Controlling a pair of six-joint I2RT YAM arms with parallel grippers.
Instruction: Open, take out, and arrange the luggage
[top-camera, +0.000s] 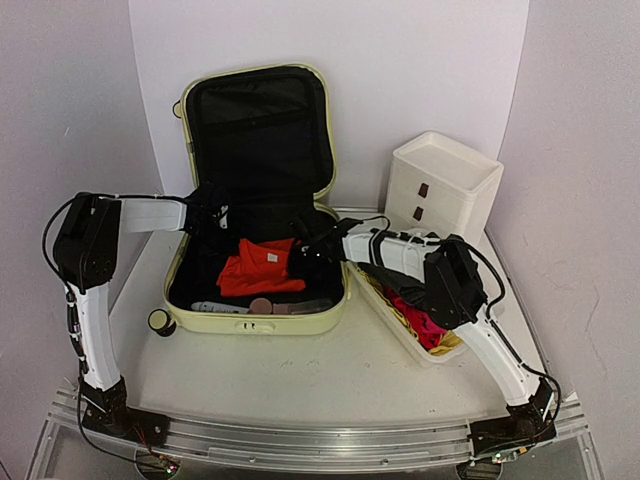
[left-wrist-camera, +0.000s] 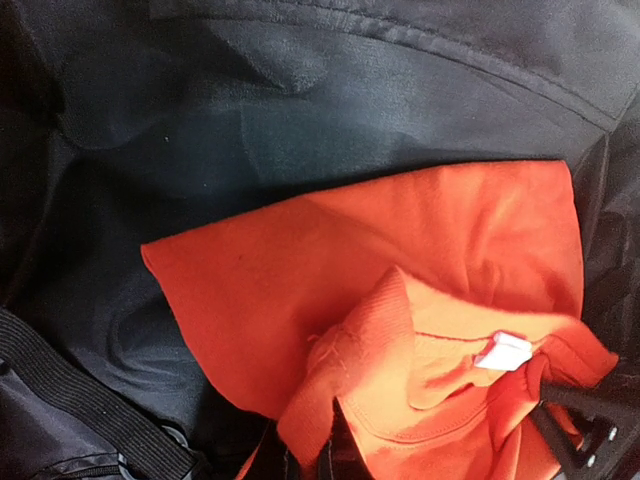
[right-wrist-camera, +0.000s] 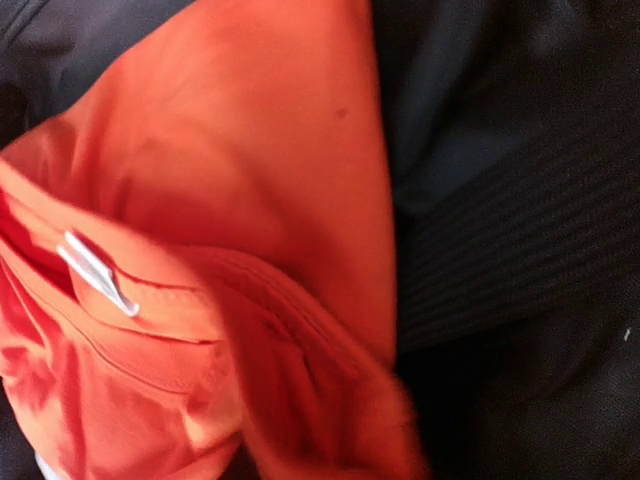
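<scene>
The pale yellow-green hard-shell suitcase (top-camera: 255, 322) lies open mid-table, with free tabletop (top-camera: 330, 370) along its near edge. Your left gripper (top-camera: 213, 215) is closed by its left rim. Your right gripper (top-camera: 302, 260) is against the crumpled orange shirt (top-camera: 258, 270), and you can't tell its spread.

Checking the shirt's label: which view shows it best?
Left wrist: the white label shows sharp and clear on the orange shirt. Right wrist shows it edge-on, blurred; overhead it's too small to make out.

Left arm (top-camera: 92, 300) stands upright, elbow high, forearm level, reaching right; left hand (top-camera: 212, 215) clamped closed. Right arm (top-camera: 445, 278) angles up-left, forearm reaching left. Right hand (top-camera: 305, 252) opening unclear.
</scene>
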